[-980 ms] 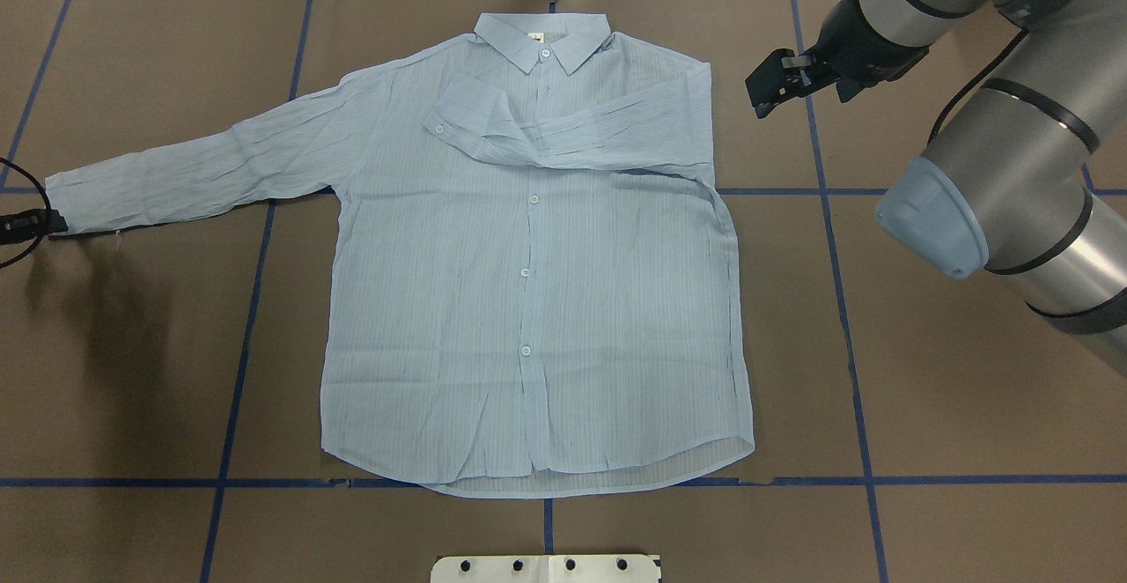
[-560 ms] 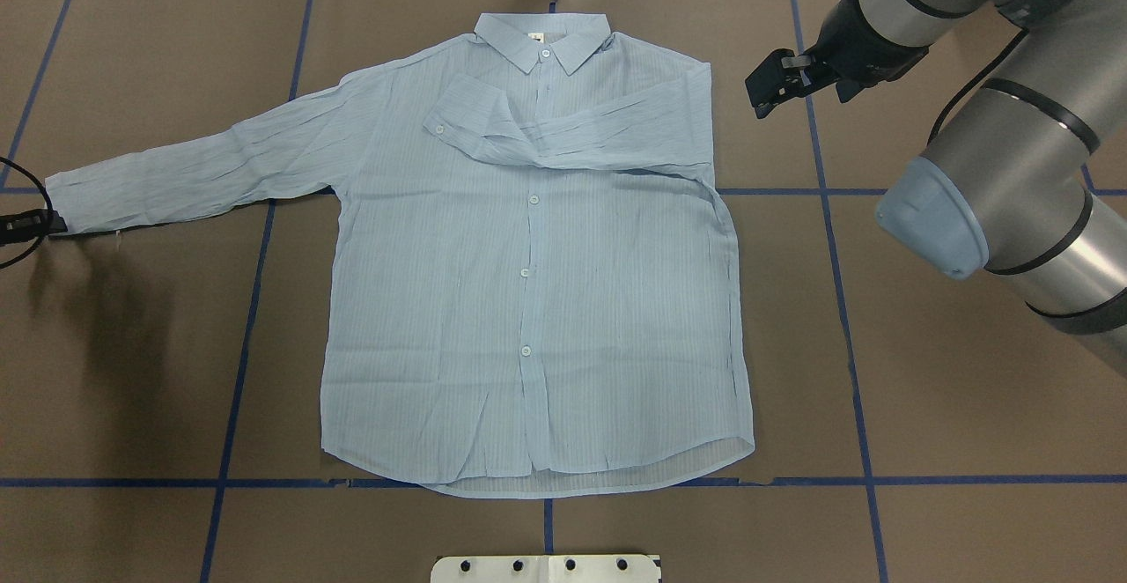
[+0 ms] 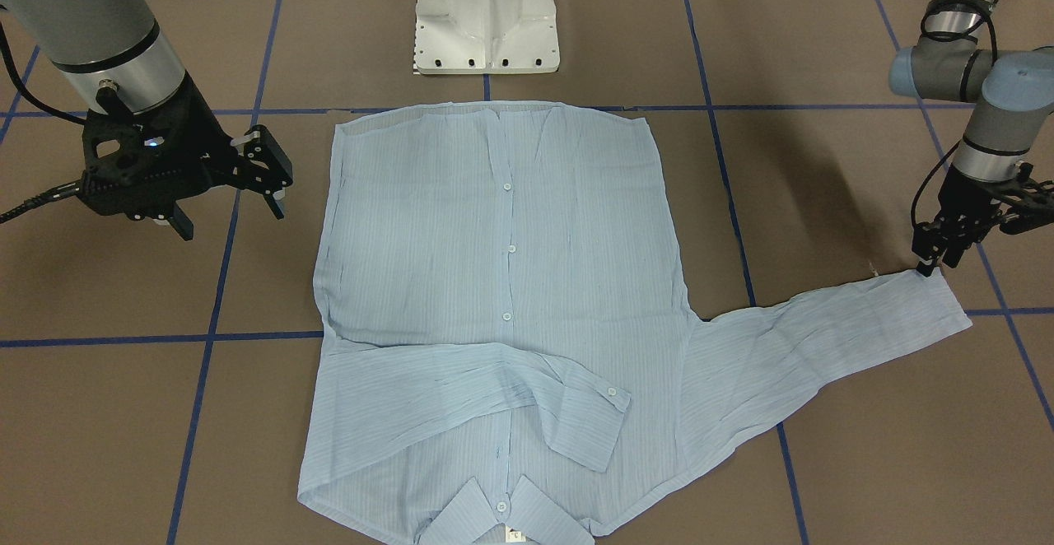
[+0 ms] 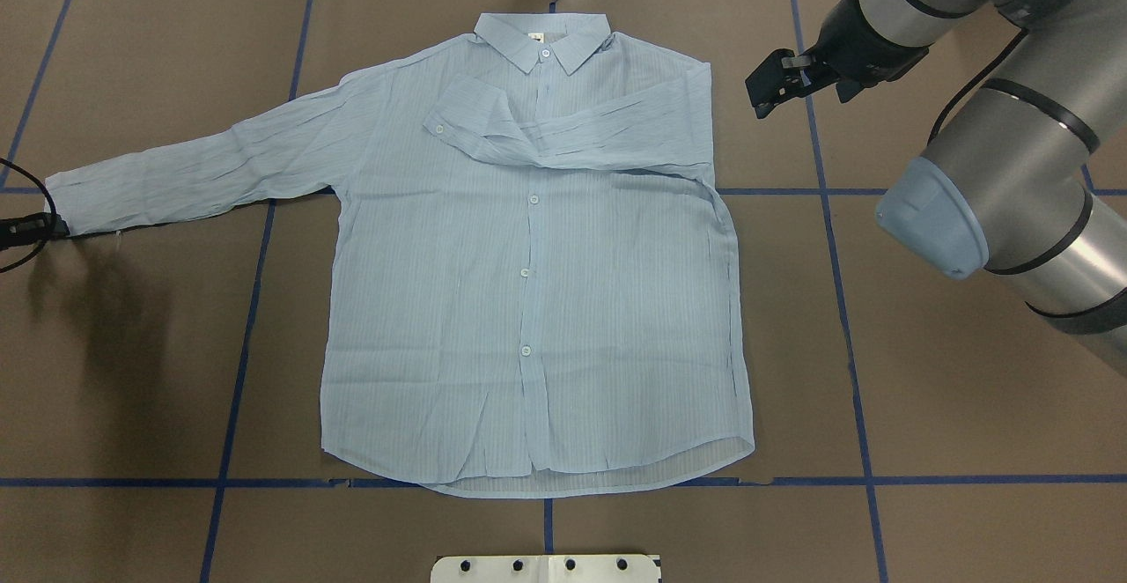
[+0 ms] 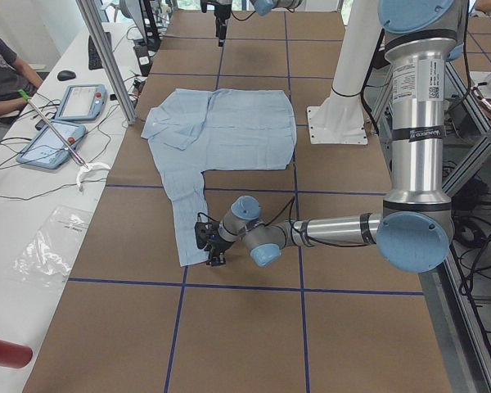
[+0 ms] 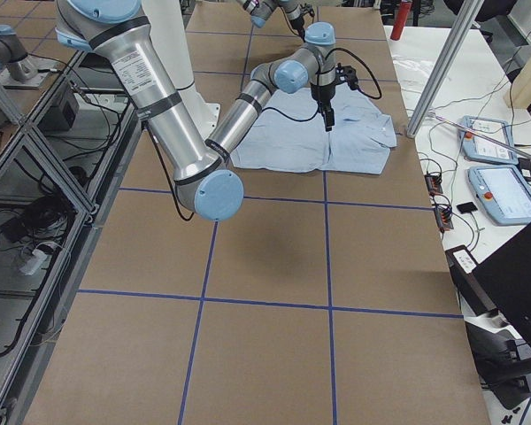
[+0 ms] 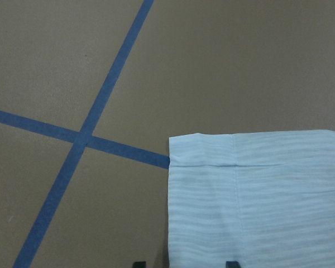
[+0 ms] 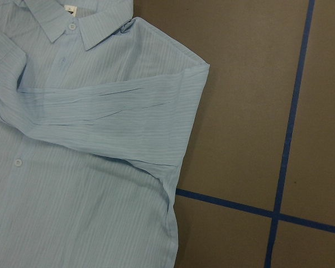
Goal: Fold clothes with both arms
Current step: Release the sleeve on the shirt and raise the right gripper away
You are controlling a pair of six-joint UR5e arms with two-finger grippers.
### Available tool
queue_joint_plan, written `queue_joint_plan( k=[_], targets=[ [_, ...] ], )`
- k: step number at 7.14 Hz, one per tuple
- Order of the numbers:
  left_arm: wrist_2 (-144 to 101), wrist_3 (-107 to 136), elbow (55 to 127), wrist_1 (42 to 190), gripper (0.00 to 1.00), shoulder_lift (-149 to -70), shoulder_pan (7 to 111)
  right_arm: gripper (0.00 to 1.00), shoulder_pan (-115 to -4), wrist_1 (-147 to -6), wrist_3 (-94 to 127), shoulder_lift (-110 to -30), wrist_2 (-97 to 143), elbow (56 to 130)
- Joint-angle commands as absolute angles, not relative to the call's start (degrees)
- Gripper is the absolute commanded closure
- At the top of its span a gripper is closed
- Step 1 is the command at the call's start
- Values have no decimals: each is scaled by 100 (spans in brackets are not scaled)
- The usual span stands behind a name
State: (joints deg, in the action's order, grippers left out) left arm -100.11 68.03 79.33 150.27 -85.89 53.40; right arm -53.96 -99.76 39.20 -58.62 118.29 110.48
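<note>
At table (image 4: 880, 345) centre: shirt (image 4: 528, 301) flat, one sleeve (image 4: 572, 138) folded across chest; left gripper (image 3: 930, 262) spread over outstretched cuff (image 7: 240, 151); right gripper (image 3: 235, 216) spread, empty, beside shirt. We judge second-sleeve fold next: pinch cuff, carry across chest.

The overhead camera looks down on the table (image 4: 951, 407) from the robot's side. The front one looks steeply down from across it, so both see the whole shirt (image 4: 528, 301), turned opposite ways. Two side cameras sit high and far back at the table's ends, looking along it, while the wrist cameras are very near: left sees the cuff (image 7: 257, 201), right the folded sleeve (image 8: 100, 117).
</note>
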Motion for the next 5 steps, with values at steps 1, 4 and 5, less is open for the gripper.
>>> queue_joint_plan(
  k=[1,4,5],
  targets=[
    [-10011,6811,7919,15029,43,-8596,5317,0,-5405,-9984,3920,-5871,11830,11065],
    [-10011,6785,7936,15029,82,-8587,5317,0,-5414,-10002,3920,-5871,11830,11109],
    [-10011,6776,7945,15029,94,-8596,5317,0,-5414,-10002,3920,-5871,11830,11109]
  ],
)
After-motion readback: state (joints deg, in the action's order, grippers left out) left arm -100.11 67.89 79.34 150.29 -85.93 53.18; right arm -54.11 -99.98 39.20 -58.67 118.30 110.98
